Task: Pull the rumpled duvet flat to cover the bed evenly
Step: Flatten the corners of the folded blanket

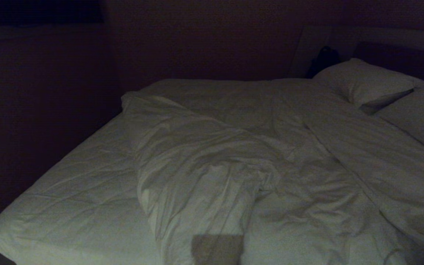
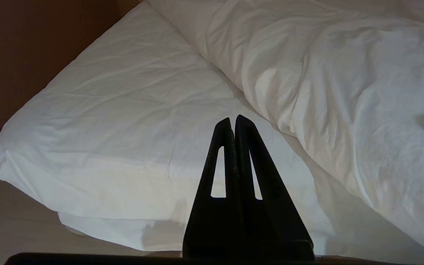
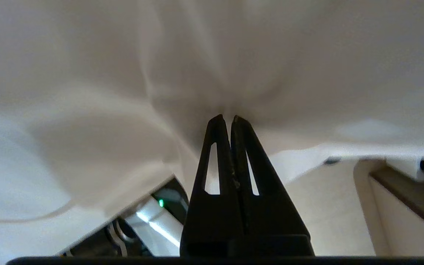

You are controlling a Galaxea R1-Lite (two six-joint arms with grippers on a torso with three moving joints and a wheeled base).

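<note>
The duvet [image 1: 212,162] is lying rumpled across the bed [image 1: 79,191], bunched into a thick ridge that is running from the far side of the mattress down toward the near edge. To the left of that ridge, a broad strip of the quilted mattress is showing bare. To the right of the ridge the cloth is spreading flatter, reaching up toward the two pillows [image 1: 366,82] at the headboard end.

The left end effector [image 2: 233,121] is hanging off the near corner of the bed, fingers pressed together and holding nothing, its tips pointing at the bare mattress just beside the duvet's folded edge [image 2: 307,92].

The right end effector [image 3: 226,119] is sitting tight against the duvet [image 3: 212,59], fingers closed narrow, and the white cloth is gathering into folds that are converging right at the tips, so it is looking like a pinch on the fabric. Below that draped cloth, part of the robot's own body with a small green light [image 3: 161,202] is peeking out.
</note>
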